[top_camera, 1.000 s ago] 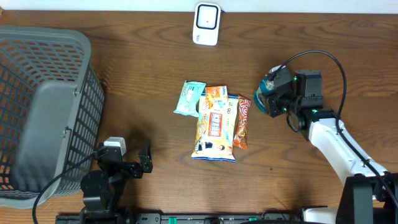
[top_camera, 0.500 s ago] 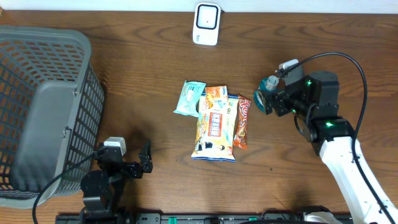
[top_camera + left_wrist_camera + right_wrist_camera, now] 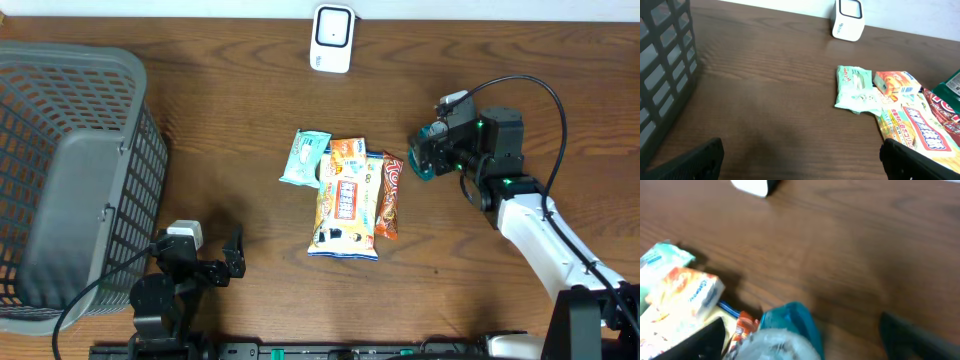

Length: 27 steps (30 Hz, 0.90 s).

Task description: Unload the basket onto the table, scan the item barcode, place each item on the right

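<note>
Right arm reaches in from the right side of the table (image 3: pixel 230 90). Its gripper (image 3: pixel 802 337) has its jaws wide apart, with a small teal packet (image 3: pixel 420 165) lying between them. In the wrist view bare wood shows between the packet and the right-hand finger, and neither pad is visibly pressing on it, so the grip reads as released. Cannot tell whether the packet rests on the wood or hangs from some part of the gripper. The packet sits just right of the snack pile, near the red bar (image 3: pixel 390 195), which lies against the big yellow bag (image 3: pixel 347 200). A mint-green pack (image 3: pixel 304 158) lies at the pile's left edge. The scanner (image 3: pixel 332 38) stands at the back edge, well apart from the packet. The left gripper (image 3: pixel 805 160) is parked near the front, beside the grey basket (image 3: pixel 60 80), jaws spread and nothing between them. Judgement: the packet looks like thin glossy film, so it is probably light, soft and crinkly, and it may slip or buckle under a hard pinch. The best hold is likely across the narrow width at mid-body or on a sealed end, leaving the printed faces uncovered. The barcode position is not visible, so the packet may need turning before it faces the scanner.
</note>
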Each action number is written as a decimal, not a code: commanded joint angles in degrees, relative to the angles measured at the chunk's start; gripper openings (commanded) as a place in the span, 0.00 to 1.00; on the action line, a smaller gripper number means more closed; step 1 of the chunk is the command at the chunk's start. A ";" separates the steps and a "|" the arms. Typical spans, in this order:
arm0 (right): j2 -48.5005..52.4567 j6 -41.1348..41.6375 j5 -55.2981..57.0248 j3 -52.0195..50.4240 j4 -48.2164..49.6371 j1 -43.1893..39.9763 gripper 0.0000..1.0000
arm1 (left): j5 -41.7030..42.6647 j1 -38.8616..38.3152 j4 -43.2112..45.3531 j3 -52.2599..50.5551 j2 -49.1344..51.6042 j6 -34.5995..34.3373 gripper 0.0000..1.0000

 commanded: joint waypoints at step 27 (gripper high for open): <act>6.25 0.31 0.59 -0.28 -2.38 0.31 0.01 | 0.70 0.35 -1.09 -0.87 -0.28 -0.50 1.00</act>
